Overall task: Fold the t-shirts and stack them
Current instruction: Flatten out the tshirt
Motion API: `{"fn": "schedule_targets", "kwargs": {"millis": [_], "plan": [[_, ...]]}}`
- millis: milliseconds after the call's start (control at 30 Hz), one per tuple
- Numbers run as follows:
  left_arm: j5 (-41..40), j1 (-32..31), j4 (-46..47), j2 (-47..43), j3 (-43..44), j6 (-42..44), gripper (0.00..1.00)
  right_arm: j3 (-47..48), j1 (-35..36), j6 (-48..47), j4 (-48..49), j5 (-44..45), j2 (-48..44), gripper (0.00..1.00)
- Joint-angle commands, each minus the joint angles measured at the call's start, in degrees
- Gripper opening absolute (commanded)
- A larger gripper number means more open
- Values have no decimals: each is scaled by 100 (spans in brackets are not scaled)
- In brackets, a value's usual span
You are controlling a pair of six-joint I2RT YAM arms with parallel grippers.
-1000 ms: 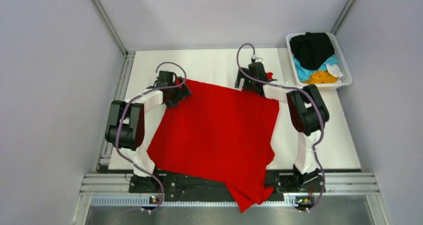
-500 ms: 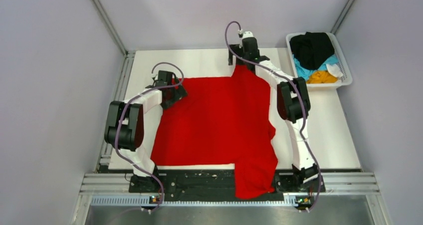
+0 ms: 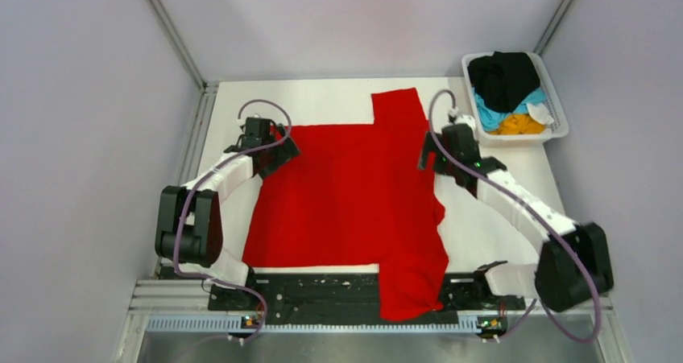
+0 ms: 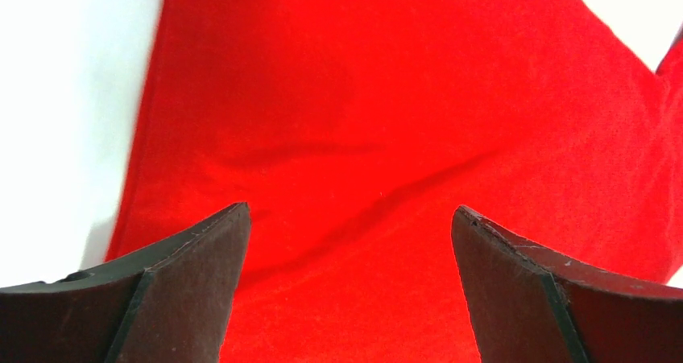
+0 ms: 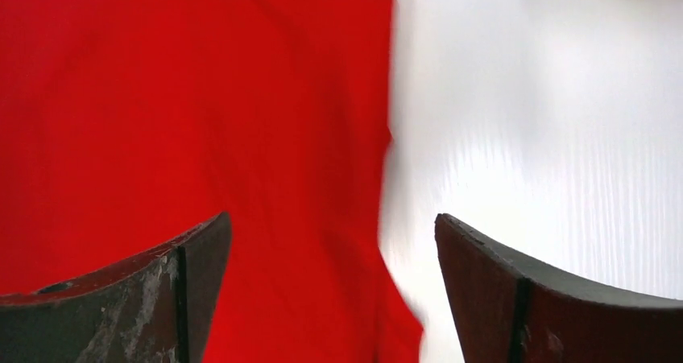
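Red shirt (image 3: 354, 194) lies spread flat across the middle of the table (image 3: 322, 101). One sleeve (image 3: 396, 105) pokes up toward the top centre, and the lower right part spills past the table's bottom edge onto the black rail (image 3: 322, 286). Its left edge slants down from the upper left corner to the lower left, leaving a narrow bare strip of table beside it. Its bottom edge lies along the table's bottom edge. More bare table shows along the top, left of the sleeve, and in a broad band on the right of the frame. The left gripper (image 3: 278, 150) sits at the shirt's upper left corner, jaws wide apart with only flat cloth seen between them in the wrist view. The right gripper (image 3: 431, 158) is over the shirt's right edge, jaws also wide. Its blurred wrist view shows that edge running between the fingers, red to the left and white table to the right. In the upper right, the basket (image 3: 556, 129) holds a black shirt (image 3: 503, 77) on top of a blue shirt (image 3: 487, 113) and an orange shirt (image 3: 519, 124), close beside the right gripper.
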Motion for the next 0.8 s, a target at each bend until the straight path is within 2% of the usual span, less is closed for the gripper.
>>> {"fn": "schedule_targets", "kwargs": {"millis": [0, 100, 167, 267, 467, 567, 733, 767], "plan": [[698, -55, 539, 35, -293, -26, 99, -1203, -166, 1348, -391, 257, -1410, 90], [703, -60, 738, 130, -466, -113, 99, -1549, -186, 1293, -538, 32, -1605, 82], [657, -61, 937, 164, -607, -165, 99, -1591, -186, 1200, -696, 97, -1357, 70], [511, -61, 869, 280, -603, -203, 99, -1426, -186, 1204, -1048, 132, -759, 57], [162, -54, 685, 349, -613, -222, 99, -1631, -185, 1297, -1095, -92, -442, 49], [141, -52, 674, 357, -625, -243, 99, -1808, -181, 1302, -938, -361, -461, 40], [138, -52, 704, 482, -610, -309, 99, -1894, -177, 1298, -763, -373, -236, 38], [139, -52, 725, 507, -609, -315, 99, -1883, -179, 1308, -747, -373, -149, 35]]}}
